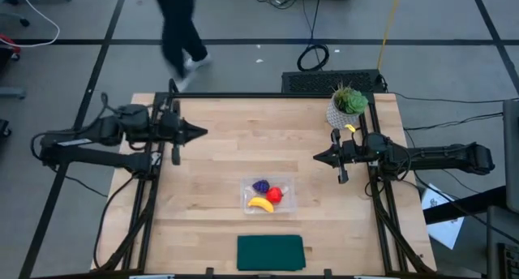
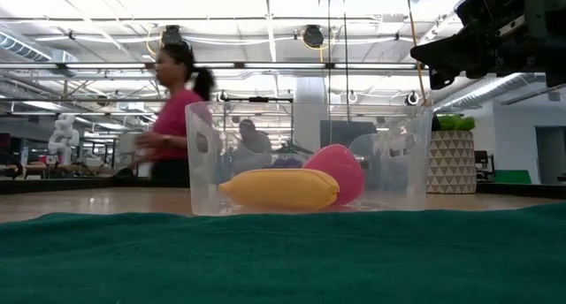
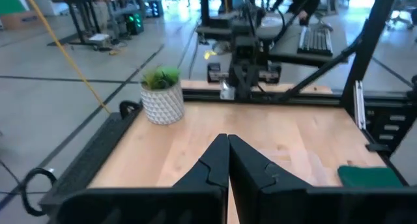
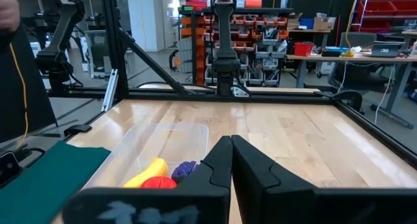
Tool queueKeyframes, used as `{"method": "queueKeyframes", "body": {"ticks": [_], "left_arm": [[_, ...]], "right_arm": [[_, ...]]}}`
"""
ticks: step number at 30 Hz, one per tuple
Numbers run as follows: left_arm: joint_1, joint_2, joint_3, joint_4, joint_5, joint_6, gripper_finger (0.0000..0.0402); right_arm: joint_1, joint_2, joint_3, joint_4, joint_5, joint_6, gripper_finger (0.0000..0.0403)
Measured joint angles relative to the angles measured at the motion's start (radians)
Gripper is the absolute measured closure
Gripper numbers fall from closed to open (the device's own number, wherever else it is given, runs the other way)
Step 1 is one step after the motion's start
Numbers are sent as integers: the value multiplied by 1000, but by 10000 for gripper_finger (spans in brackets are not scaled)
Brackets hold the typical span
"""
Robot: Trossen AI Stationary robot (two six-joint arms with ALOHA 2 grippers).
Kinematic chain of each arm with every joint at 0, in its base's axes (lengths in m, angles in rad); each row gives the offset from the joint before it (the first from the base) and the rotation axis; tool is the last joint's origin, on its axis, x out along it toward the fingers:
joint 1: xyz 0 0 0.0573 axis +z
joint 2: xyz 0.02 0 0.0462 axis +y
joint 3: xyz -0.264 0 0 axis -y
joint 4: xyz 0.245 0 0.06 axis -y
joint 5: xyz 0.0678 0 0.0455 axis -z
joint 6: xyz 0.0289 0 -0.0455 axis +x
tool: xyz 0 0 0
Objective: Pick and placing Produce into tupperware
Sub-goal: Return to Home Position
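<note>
The clear tupperware [image 1: 268, 195] stands on the table near its middle, toward the near edge. Inside lie the purple grape cluster [image 1: 261, 186], the red strawberry [image 1: 275, 195] and the yellow banana [image 1: 259, 203]. The low view shows the banana [image 2: 279, 188] and the strawberry [image 2: 339, 172] resting on the container floor. The right wrist view shows the banana [image 4: 146, 172], the strawberry [image 4: 159, 182] and the grapes [image 4: 185, 168] in the box. My left gripper [image 1: 203, 132] hovers shut at the table's left side. My right gripper [image 1: 316, 156] hovers shut at the right side. Neither holds anything.
A flat dark green rectangle [image 1: 271, 252] lies at the near edge. A green potted plant in a white pot [image 1: 347, 105] stands at the far right corner. A keyboard [image 1: 331, 81] sits beyond the far edge. A person [image 1: 180, 27] walks behind the table.
</note>
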Motion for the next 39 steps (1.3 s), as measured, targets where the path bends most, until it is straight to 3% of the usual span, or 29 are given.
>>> {"method": "queueKeyframes", "body": {"ticks": [34,39], "left_arm": [[0,-43,-520,588,136,53,396],[0,-43,-554,598,137,72,396]], "right_arm": [[0,2,0,-5,1,8,403],[0,2,0,11,115,20,403]]}}
